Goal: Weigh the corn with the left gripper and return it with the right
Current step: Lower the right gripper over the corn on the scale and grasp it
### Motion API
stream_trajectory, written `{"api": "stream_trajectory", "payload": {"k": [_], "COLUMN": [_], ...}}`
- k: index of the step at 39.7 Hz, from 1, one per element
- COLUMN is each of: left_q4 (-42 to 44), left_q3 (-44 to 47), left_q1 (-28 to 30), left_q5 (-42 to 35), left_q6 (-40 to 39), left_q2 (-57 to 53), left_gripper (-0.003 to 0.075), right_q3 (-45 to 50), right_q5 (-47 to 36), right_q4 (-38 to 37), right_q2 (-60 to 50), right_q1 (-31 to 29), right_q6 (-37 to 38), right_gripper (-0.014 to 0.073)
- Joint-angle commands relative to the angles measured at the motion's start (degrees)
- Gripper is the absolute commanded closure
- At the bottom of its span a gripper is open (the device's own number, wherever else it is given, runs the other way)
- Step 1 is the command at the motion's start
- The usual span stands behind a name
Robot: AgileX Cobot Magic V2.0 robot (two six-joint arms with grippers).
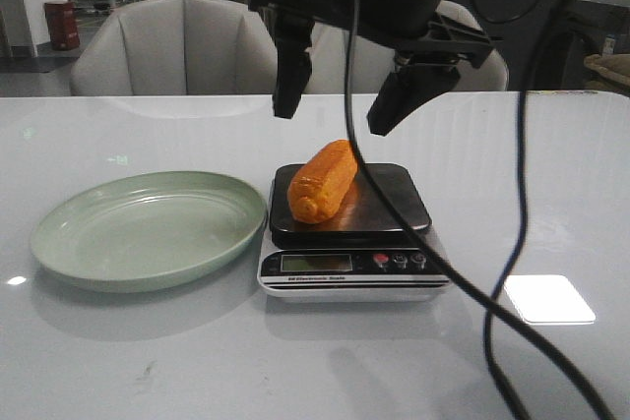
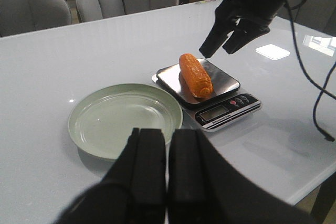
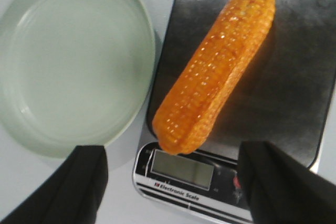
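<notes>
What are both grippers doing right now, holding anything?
Left gripper: closed, empty, back near the plate.
Right gripper: open, empty, hovering above the corn on the scale.

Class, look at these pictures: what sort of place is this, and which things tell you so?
Probably a lab or office demo space: a white table with a kitchen scale and green plate, padded chairs behind, robot arms overhead.

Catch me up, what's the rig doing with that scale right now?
The corn lies on the scale platform, nothing gripping it. The right claw hangs open directly above the cob, fingers spread either side, apparently set to pick it up. The left claw is shut and pulled back, away from the scale. The green plate beside the scale is empty. The scale's display can't be read.
</notes>
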Motion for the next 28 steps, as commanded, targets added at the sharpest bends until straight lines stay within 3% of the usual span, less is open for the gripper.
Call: {"api": "stream_trajectory", "payload": {"k": [1, 6, 20, 25, 28], "left_q4": [0.11, 0.11, 0.11, 0.11, 0.11], "left_q3": [-1.52, -1.52, -1.52, -1.52, -1.52], "left_q1": [-0.01, -0.01, -0.01, -0.01, -0.01], "left_q5": [-4.07, -4.07, -4.07, -4.07, -4.07], "left_q6": [-0.01, -0.01, -0.01, -0.01, -0.01], "left_q2": [0.68, 0.68, 0.68, 0.68, 0.68], "left_gripper": [0.0598, 0.0598, 0.0598, 0.0598, 0.0598], "right_q3": [-7.60, -12.83, -19.31, -20.28, -20.81], "right_q5": [3.66, 8.12, 13.58, 13.85, 13.95], "right_q4": [-8.15, -10.04, -9.11, -7.02, -6.51], "right_q2": [1.90, 6.63, 14.64, 16.34, 16.61], "right_q1": [0.65, 0.97, 0.97, 0.97, 0.97], "right_q6": [9.44, 14.75, 16.97, 16.97, 16.97], "right_gripper": [-0.0013, -0.0013, -0.0009, 0.0097, 0.0239]}}
